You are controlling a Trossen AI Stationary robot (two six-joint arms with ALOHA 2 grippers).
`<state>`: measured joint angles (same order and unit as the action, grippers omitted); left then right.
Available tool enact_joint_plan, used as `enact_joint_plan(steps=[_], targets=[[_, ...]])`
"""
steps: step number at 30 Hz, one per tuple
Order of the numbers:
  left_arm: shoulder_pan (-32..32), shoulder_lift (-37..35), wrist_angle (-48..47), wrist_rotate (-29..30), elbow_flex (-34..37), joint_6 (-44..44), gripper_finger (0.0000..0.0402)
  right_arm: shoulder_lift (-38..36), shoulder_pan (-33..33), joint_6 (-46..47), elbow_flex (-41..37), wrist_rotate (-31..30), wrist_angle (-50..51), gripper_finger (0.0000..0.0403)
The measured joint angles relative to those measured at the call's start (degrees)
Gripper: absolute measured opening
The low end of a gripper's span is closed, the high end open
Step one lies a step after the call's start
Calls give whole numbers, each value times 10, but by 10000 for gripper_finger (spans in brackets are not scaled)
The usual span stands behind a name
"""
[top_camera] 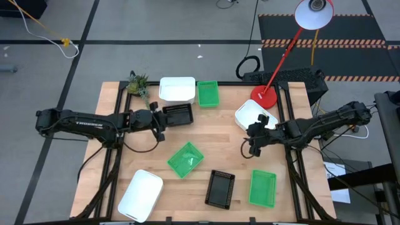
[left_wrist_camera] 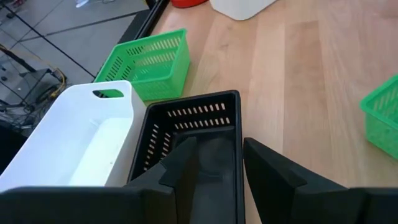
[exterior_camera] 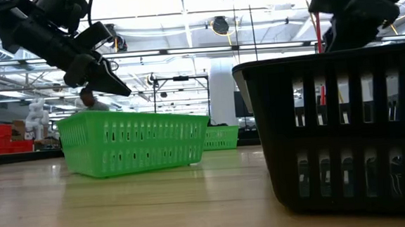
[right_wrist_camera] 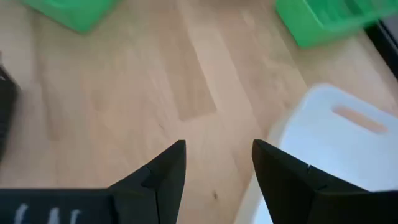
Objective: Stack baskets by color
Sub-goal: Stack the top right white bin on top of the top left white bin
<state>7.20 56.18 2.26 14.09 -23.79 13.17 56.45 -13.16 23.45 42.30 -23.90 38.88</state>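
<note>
Black mesh basket near bench's far edge, touching white basket. Your left gripper straddles its near wall, fingers clamped on it. Long axis runs away from gripper. Right gripper is moving, partway open.

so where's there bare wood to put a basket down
Free patches: bare wood left of the tilted green basket, above the near white basket; also mid-table between that green basket and the right gripper. Crowded: the far edge, where a white basket, green basket and black basket sit close together by the left gripper.
</note>
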Motion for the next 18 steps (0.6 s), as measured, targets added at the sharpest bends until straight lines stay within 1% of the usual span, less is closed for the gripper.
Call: enact_joint_plan(steps=[5, 9, 13, 18], targets=[[0, 0, 0, 0, 0, -3, 133, 1, 18, 40, 0, 0, 76, 180], [0, 0, 0, -1, 0, -4, 133, 1, 22, 44, 0, 1, 129, 180], [0, 0, 0, -1, 0, -4, 134, 1, 22, 58, 0, 3, 150, 180], [0, 0, 0, -9, 0, -5, 134, 1, 22, 55, -24, 50, 147, 180]])
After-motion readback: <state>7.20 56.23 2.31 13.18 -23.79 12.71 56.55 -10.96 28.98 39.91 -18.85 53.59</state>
